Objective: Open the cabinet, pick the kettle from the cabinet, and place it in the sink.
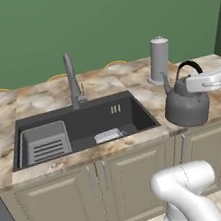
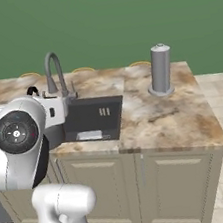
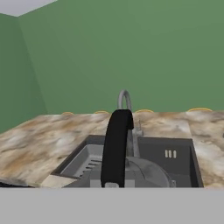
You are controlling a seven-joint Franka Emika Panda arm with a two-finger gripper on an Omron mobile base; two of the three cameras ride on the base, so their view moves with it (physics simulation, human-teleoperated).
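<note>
Dark grey metal marks the kettle [image 1: 186, 104], which hangs in the air by its black arched handle, held up by the gripper [image 1: 195, 82] — the jaws are clamped shut on that handle. From the left base camera the kettle floats in front of the right part of the counter [image 1: 39, 96], its curved spout pointing left, just to the right of the sink [image 1: 126, 117] and not yet over the basin. A tall light-grey canister [image 1: 159, 60] stands on the counter behind it, upright and apart from it.

The sink is a dark rectangular basin set in the marbled counter, with a grey dish rack [image 1: 44, 141] in its left part and a tall grey faucet [image 1: 72, 80] rising at its back edge. Beige base cabinets [image 1: 126, 181] sit below.

Through the hand camera the black handle [image 3: 116, 146] runs up the middle of the picture, with the kettle's rounded lid just beneath it — beyond lie the rack, the basin and the faucet against a green wall [image 3: 131, 48].
</note>
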